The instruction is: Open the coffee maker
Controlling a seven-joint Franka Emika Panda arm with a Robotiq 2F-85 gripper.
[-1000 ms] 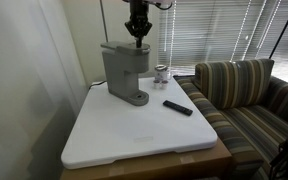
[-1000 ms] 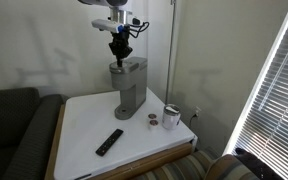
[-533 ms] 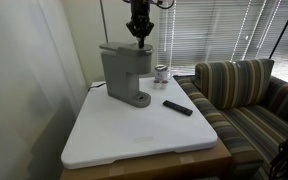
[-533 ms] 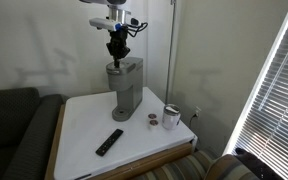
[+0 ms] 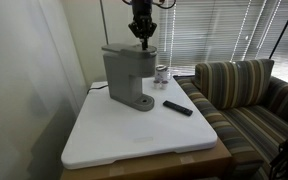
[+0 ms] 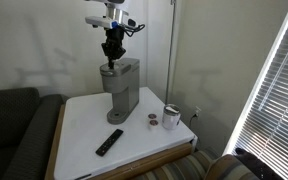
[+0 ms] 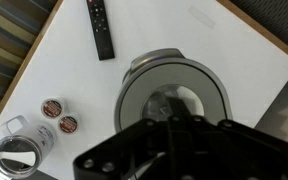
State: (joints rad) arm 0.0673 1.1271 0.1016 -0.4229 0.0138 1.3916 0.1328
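Hand [image 5: 141,33] poised vertically over coffee maker [image 5: 127,76].
Arm hangs from above, fingers pointing down at the lid. They are together. Coffee maker stands upright near the table's [image 5: 134,135] rear.

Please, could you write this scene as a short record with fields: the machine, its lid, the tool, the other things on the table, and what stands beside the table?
coffee maker: grey, upright, toward the back of the white table
lid: looks closed
tool: directly above the lid; shut
remote: black, lying flat, apart from the machine
metal cup: upright, near a table corner
small round capsules: two, beside the cup
sofa: striped, next to the table
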